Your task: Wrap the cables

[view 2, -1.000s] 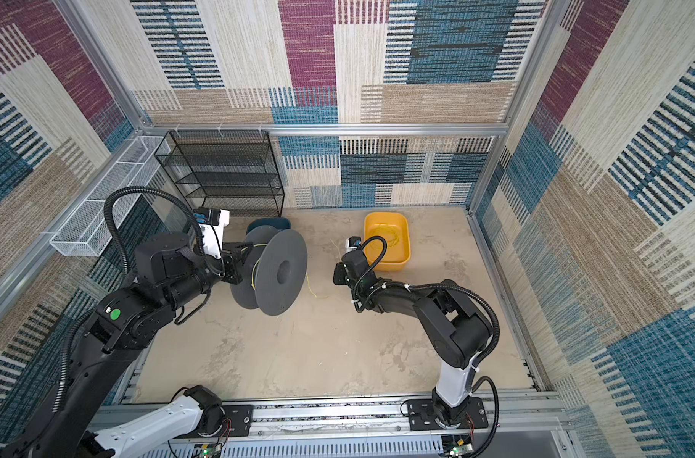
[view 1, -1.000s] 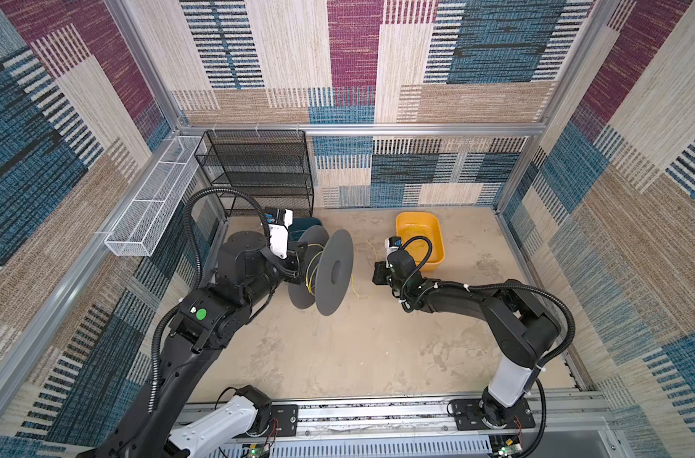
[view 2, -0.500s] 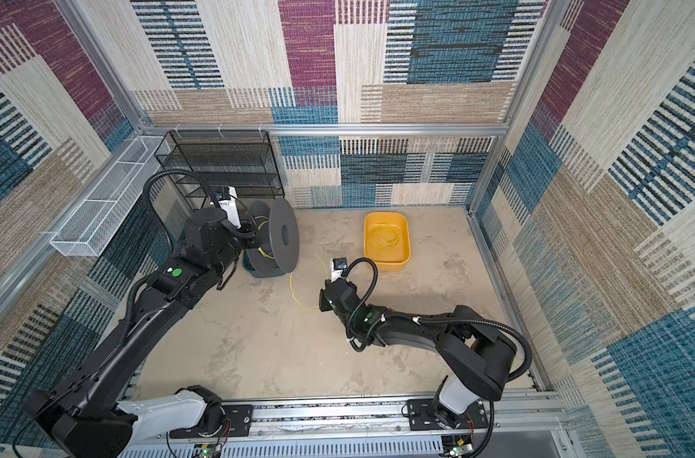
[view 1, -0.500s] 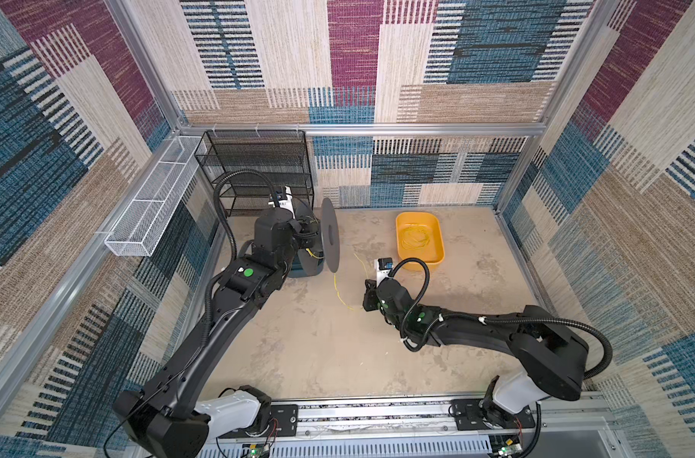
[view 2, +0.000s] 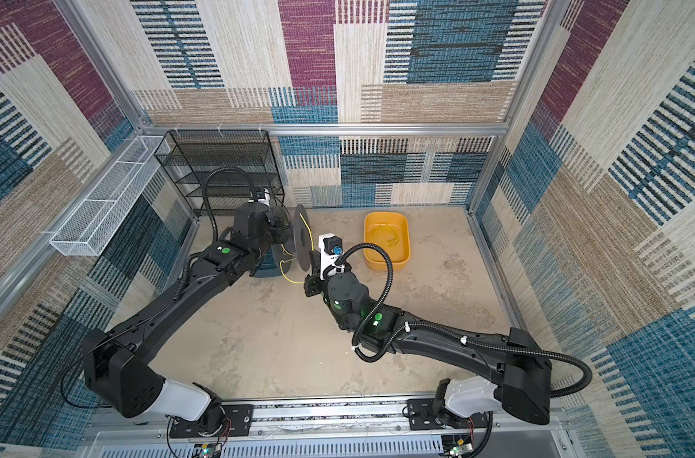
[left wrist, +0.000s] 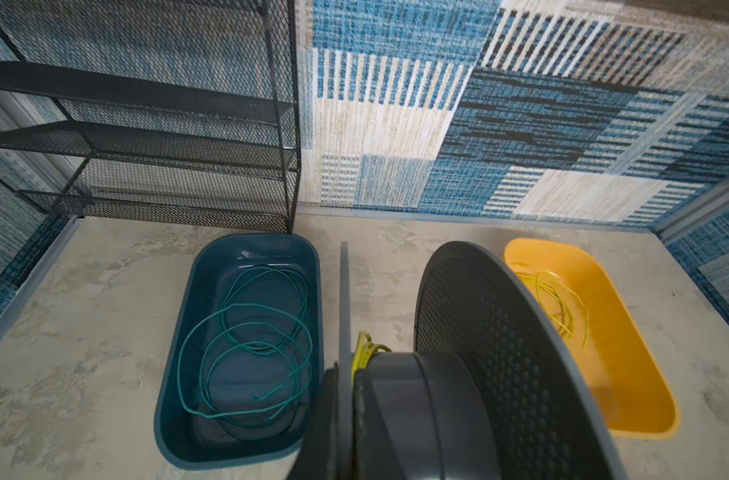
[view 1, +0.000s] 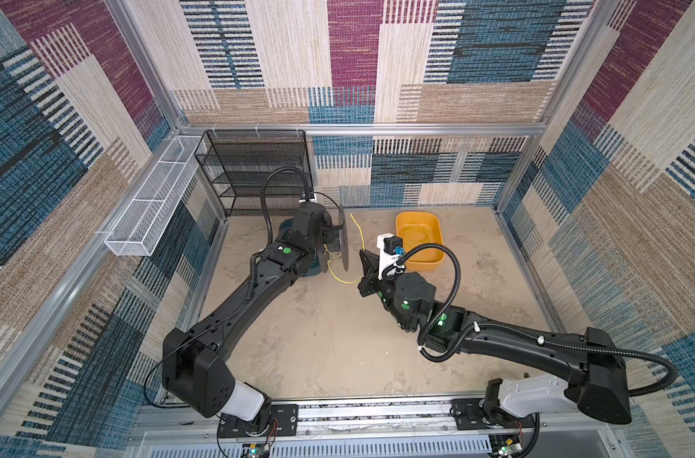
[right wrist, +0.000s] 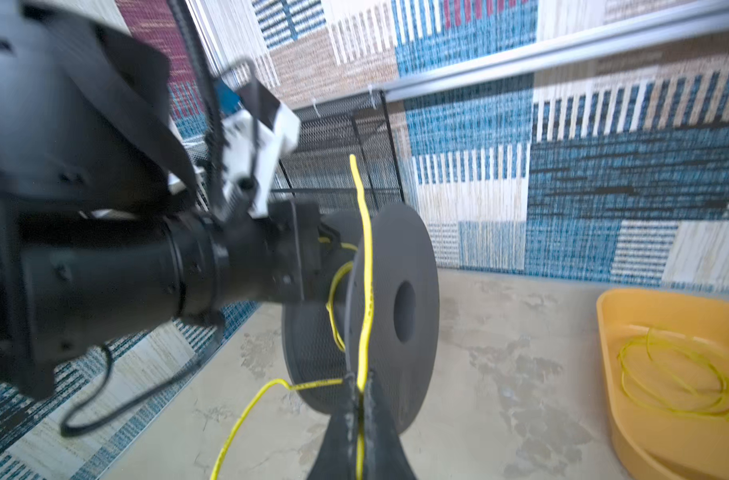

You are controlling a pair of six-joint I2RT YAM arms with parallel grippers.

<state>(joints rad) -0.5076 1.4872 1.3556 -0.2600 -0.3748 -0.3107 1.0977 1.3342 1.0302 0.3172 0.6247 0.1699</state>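
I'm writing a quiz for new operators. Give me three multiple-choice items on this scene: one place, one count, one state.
1. Where is the green cable? A) in the teal bin B) on the black shelf C) round the spool
2. How many plastic bins are there? A) one B) two C) three
3. The right gripper is: A) wide open B) shut on the yellow cable C) out of sight

A: its loops lie inside it.
B: the teal bin and a yellow bin.
B: its jaws pinch the cable.
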